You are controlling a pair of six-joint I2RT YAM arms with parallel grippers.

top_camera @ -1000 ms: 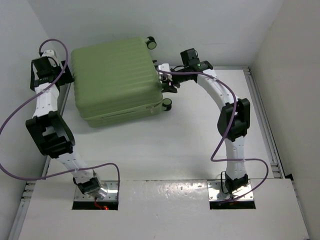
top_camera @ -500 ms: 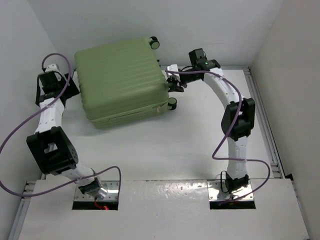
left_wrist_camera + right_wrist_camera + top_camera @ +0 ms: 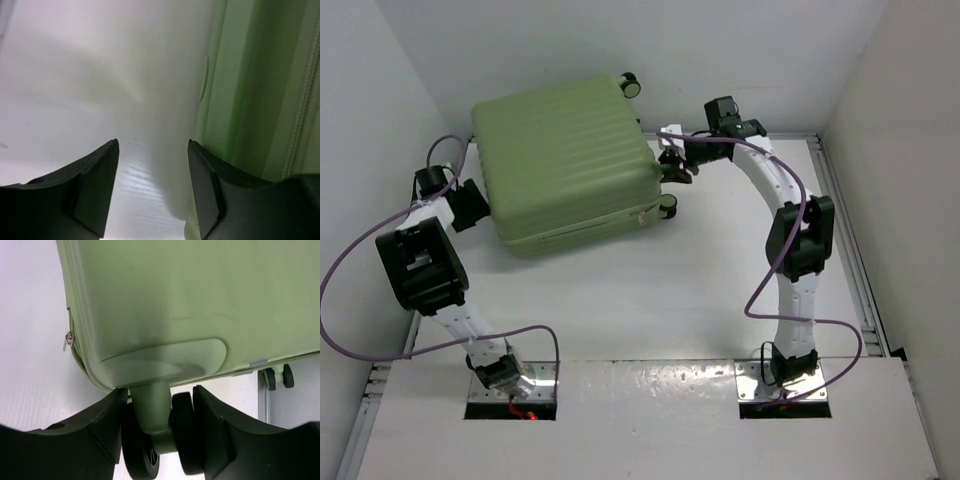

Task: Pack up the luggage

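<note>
Light green ribbed hard-shell suitcase (image 3: pixel 565 150) flat, long axis claw-to-claw, wheeled end toward right gripper (image 3: pixel 159 392), which clamps black-wheeled caster (image 3: pixel 142 450); left gripper (image 3: pixel 153 142) released.

My left arm (image 3: pixel 420 272) and right arm (image 3: pixel 798 240) are white links with black joints, looping purple cables (image 3: pixel 749 306) and black wedge fingers (image 3: pixel 90 195).

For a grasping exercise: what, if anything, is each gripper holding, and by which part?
The right gripper clamps the suitcase by one wheel. The left gripper is open beside the suitcase, holding nothing.
</note>
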